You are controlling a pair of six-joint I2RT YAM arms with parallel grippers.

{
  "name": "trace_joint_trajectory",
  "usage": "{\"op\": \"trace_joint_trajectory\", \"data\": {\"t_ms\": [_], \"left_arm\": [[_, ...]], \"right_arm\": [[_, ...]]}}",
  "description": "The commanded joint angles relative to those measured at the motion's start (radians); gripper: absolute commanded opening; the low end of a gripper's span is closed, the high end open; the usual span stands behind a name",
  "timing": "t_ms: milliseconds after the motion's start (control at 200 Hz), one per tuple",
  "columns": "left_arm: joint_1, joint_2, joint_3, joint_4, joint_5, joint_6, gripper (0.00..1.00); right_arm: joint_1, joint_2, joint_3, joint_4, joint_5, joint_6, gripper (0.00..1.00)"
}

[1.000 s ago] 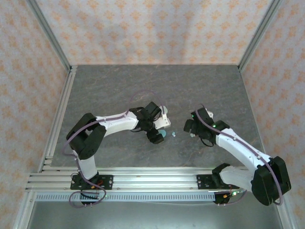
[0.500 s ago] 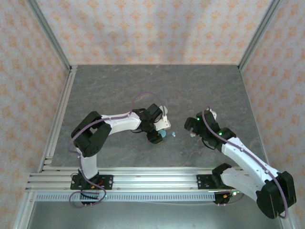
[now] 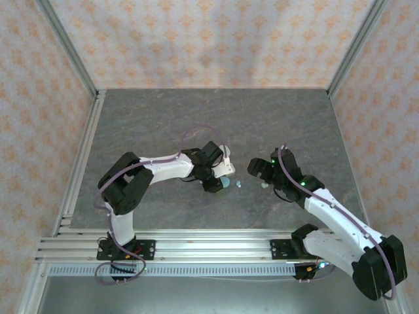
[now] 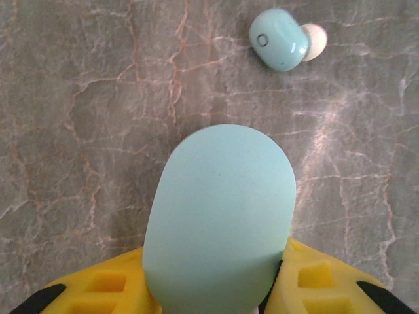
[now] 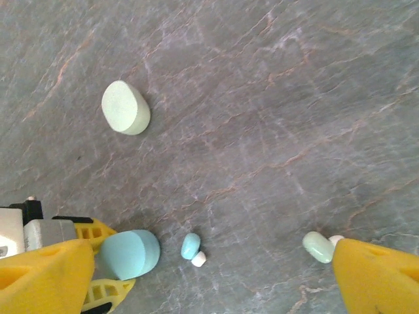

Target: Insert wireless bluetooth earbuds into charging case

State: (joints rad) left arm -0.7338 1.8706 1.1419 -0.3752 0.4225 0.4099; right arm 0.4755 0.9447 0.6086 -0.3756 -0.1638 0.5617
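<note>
The left gripper (image 3: 218, 184) is clamping the smooth light-blue oval charging case (image 4: 219, 216) between its yellow fingers (image 4: 98, 288), low over the table. From these views the lid is seen to be down. A tiny light-blue earbud with a white tip (image 4: 280, 39) is lying on the table just beyond the case, apart from it.

The right gripper (image 3: 260, 175) is hanging above the table with its yellow fingers (image 5: 46, 278) spread wide and nothing between them. In its wrist view the blue earbud is sitting roughly midway between the two fingers, while a pale mint earbud (image 5: 317, 247) is lying just beside the right-hand finger. A pale mint oval piece (image 5: 126, 107) is resting farther off, well apart from both.

The step in hand is probably bringing the right gripper to the held blue case, to open it. Picking the blue earbud afterwards will likely go best if the right gripper is centring over it, descending until the tips are nearly grazing the surface, and closing softly, since so small and rounded a piece may squirt out sideways. The mint earbud beside the finger risks being knocked away.

The grey veined table top (image 3: 163, 118) is looking smooth and hard, so a nudged earbud may slide. Peach-patterned wallpapered walls (image 3: 209, 39) are enclosing it, with aluminium rails (image 3: 196, 245) running along the near edge.
</note>
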Motion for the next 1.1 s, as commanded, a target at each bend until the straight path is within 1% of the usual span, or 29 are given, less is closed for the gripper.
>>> {"op": "trace_joint_trajectory", "data": {"t_ms": [0, 95, 320, 475, 615, 741, 836, 976, 1096], "left_arm": [[-0.009, -0.022, -0.014, 0.012, 0.044, -0.011, 0.31], [0.006, -0.055, -0.026, 0.010, 0.085, -0.025, 0.31], [0.040, -0.169, -0.052, 0.012, 0.151, -0.065, 0.31], [0.067, -0.271, -0.098, 0.069, 0.187, -0.099, 0.31], [0.088, -0.339, -0.114, 0.100, 0.245, -0.129, 0.31], [0.094, -0.368, -0.104, 0.100, 0.288, -0.141, 0.31], [0.094, -0.384, -0.100, 0.102, 0.302, -0.150, 0.31], [0.094, -0.409, -0.103, 0.096, 0.303, -0.147, 0.31], [0.094, -0.418, -0.103, 0.090, 0.311, -0.148, 0.31]], "right_arm": [[-0.005, 0.014, -0.026, 0.064, -0.092, 0.026, 0.91], [-0.005, 0.011, -0.032, 0.086, -0.145, 0.046, 0.91], [-0.012, 0.005, 0.043, 0.016, -0.250, 0.060, 0.92], [-0.012, 0.014, 0.091, -0.031, -0.263, 0.067, 0.92], [-0.012, 0.020, 0.099, 0.053, -0.400, 0.086, 0.91], [0.000, 0.039, 0.104, 0.122, -0.507, 0.105, 0.86], [0.023, 0.055, 0.116, 0.133, -0.528, 0.096, 0.85], [0.045, 0.085, 0.123, 0.141, -0.524, 0.103, 0.85], [0.072, 0.129, 0.147, 0.166, -0.556, 0.109, 0.85]]}}
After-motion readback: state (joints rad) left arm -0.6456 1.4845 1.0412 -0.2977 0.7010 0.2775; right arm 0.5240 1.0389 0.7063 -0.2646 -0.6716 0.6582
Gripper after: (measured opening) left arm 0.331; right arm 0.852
